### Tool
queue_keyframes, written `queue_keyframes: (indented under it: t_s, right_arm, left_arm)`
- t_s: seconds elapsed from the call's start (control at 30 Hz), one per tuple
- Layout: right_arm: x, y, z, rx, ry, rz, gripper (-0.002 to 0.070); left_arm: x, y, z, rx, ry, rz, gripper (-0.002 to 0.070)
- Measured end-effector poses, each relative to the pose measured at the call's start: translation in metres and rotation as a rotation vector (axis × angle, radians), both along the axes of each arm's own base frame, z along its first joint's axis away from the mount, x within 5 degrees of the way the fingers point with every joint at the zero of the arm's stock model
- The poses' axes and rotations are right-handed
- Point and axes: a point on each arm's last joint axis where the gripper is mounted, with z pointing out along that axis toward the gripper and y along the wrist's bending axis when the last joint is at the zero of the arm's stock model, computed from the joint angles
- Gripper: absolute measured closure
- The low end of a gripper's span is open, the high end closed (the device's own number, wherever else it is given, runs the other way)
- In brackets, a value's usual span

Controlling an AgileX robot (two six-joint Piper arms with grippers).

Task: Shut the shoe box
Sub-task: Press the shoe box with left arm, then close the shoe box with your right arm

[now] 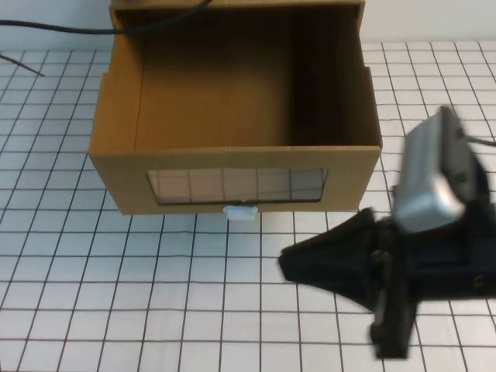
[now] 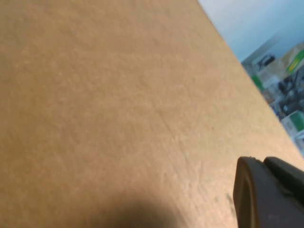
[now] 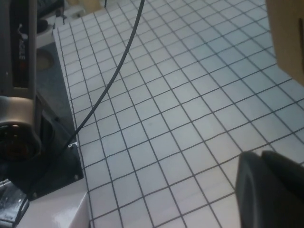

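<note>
The shoe box (image 1: 124, 174) is brown cardboard and stands at the back middle of the table. Its lid stands open at the back and the box is empty inside. The front has a clear window (image 1: 236, 184) with a small white pull tab (image 1: 240, 211) just below it. My right gripper (image 1: 288, 263) is shut and empty, low over the table in front of the box's right half, pointing left, apart from the tab. My left gripper (image 2: 259, 164) is shut and shows only in the left wrist view, close against a flat cardboard face (image 2: 118, 109).
The table is a white sheet with a black grid (image 1: 116, 294). A black cable (image 1: 62, 29) runs along the back left over the box. In the right wrist view a cable (image 3: 109, 80) crosses the grid, the robot base (image 3: 19, 95) stands at the table edge, and a box corner (image 3: 289, 38) shows.
</note>
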Motion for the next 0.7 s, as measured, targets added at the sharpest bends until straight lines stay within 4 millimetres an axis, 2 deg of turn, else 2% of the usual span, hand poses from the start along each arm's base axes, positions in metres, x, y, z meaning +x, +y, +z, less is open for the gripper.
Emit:
queue_keyframes:
  t_s: [0.27, 0.7]
  right_arm:
    - [0.006, 0.047, -0.033, -0.082, 0.007, 0.051, 0.0689]
    - [0.062, 0.106, -0.051, -0.094, -0.041, 0.070, 0.0689]
  left_arm:
    - [0.003, -0.001, 0.000, -0.069, 0.075, 0.028, 0.0680]
    - [0.002, -0.002, 0.000, -0.075, 0.087, 0.019, 0.0680]
